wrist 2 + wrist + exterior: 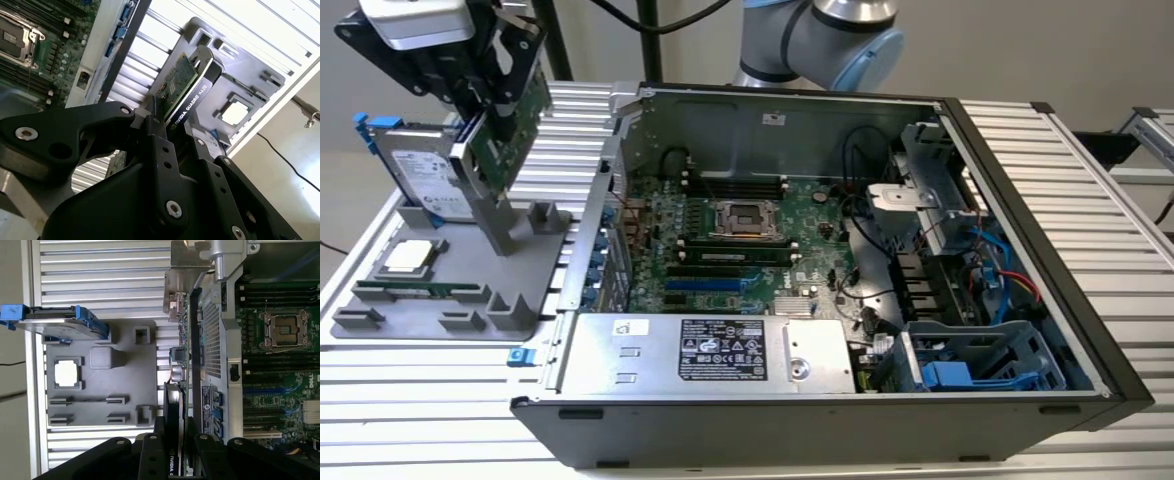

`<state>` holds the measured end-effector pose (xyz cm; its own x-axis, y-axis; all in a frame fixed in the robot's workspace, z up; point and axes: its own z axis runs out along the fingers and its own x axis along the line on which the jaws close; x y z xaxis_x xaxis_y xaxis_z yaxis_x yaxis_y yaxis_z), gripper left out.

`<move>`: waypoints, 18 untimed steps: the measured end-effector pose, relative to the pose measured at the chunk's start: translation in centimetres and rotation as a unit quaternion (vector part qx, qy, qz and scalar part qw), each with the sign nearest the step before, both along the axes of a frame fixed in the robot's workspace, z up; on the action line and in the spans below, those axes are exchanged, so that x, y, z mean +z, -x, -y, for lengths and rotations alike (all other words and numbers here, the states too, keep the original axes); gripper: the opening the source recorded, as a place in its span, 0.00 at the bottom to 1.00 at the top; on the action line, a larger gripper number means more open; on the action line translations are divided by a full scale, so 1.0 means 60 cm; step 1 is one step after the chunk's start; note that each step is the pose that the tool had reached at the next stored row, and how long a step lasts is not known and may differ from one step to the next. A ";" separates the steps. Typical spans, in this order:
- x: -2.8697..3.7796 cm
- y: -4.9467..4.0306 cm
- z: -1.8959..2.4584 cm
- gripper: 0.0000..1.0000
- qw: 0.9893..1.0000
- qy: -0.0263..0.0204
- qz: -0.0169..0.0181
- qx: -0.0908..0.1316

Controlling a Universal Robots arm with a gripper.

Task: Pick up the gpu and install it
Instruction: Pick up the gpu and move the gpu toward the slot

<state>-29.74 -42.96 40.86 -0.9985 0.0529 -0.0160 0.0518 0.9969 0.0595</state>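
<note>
The gpu (504, 135) is a green card with a black fan shroud, and my gripper (491, 92) is shut on its upper edge. It hangs tilted in the air above the grey holder tray (400, 322), at the exterior view's left, outside the open computer case (787, 440). In the second wrist view the gpu (182, 87) sticks out from between my black fingers (155, 135). In the first wrist view the gpu (186, 365) shows edge-on, its silver bracket (181, 270) at the far end, with my gripper (182, 442) clamped on it.
On the tray, a silver hard drive (420, 170) with blue tabs stands upright, with a processor chip (407, 257) and a narrow memory stick (400, 291) lying in front of it. The case holds the motherboard (734, 240), cables and a power supply (707, 350).
</note>
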 end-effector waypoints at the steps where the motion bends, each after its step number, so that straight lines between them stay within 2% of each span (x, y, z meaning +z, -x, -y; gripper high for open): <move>1: 0.000 -0.002 0.0000 0.00 1.000 0.000 0.000 0.000; 18: 0.000 -0.031 0.0000 0.00 1.000 0.000 0.000 0.000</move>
<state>-27.90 -42.96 40.86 -0.9985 0.0529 -0.0161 0.0519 0.9969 0.0595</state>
